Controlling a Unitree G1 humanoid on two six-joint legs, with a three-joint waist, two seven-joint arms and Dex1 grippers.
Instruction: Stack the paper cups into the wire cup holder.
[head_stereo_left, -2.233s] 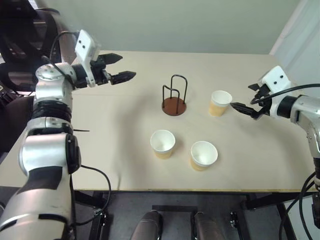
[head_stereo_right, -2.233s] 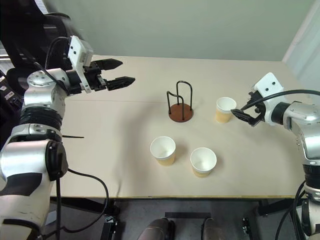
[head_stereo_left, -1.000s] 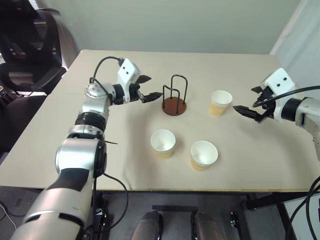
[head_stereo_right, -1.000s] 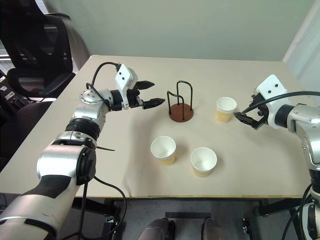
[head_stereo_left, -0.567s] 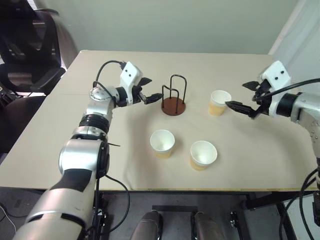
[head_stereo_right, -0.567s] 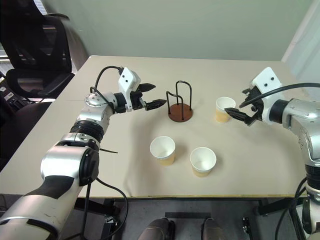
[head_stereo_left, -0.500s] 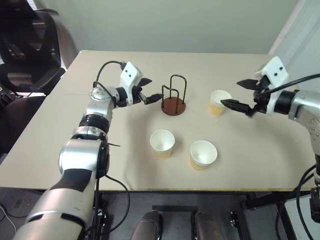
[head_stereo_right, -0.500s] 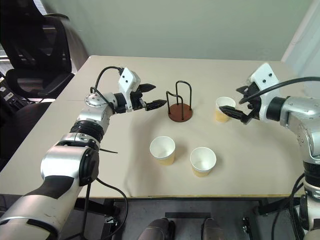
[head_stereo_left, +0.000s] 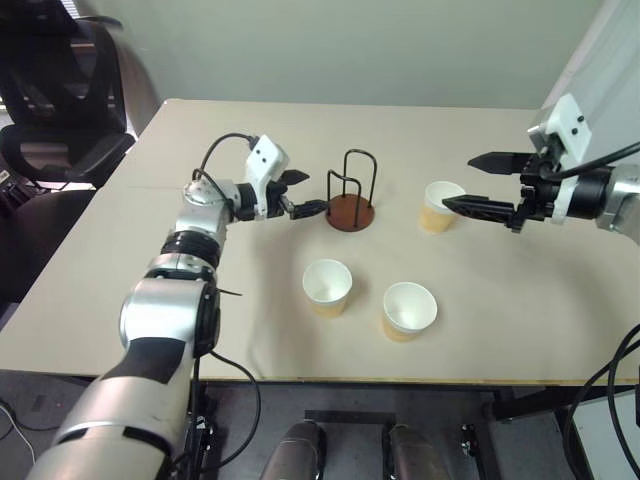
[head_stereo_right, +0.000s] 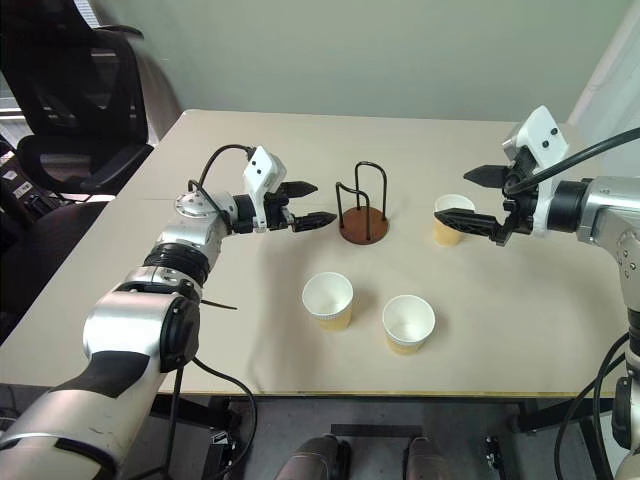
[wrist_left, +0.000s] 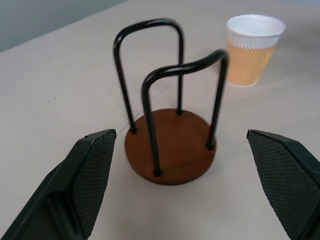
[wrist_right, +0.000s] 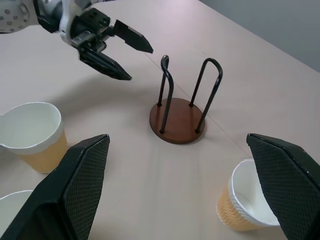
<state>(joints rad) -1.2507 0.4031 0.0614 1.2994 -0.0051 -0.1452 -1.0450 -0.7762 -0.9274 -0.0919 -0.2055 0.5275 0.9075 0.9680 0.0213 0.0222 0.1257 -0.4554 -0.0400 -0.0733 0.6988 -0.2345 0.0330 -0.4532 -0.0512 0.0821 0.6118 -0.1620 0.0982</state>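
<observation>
The wire cup holder (head_stereo_left: 350, 200), black loops on a reddish-brown disc, stands mid-table. My left gripper (head_stereo_left: 312, 193) is open just left of it, low over the table, with the holder (wrist_left: 170, 145) straight ahead between its fingers. Three paper cups stand upright: one (head_stereo_left: 438, 206) right of the holder, two near the front (head_stereo_left: 327, 287) (head_stereo_left: 409, 310). My right gripper (head_stereo_left: 458, 182) hangs open and empty, raised above and just right of the far cup (wrist_right: 245, 202), pointing left. The right wrist view also takes in the left gripper (wrist_right: 115, 50).
The beige table (head_stereo_left: 250, 320) has bare room along its left side and its front edge. A black office chair (head_stereo_left: 60, 90) stands off the far left corner. A white curtain (head_stereo_left: 600, 60) hangs at the right.
My right gripper has risen and swung left, from beside the far cup to above it. My left gripper has sunk a little beside the holder. Both stay open.
</observation>
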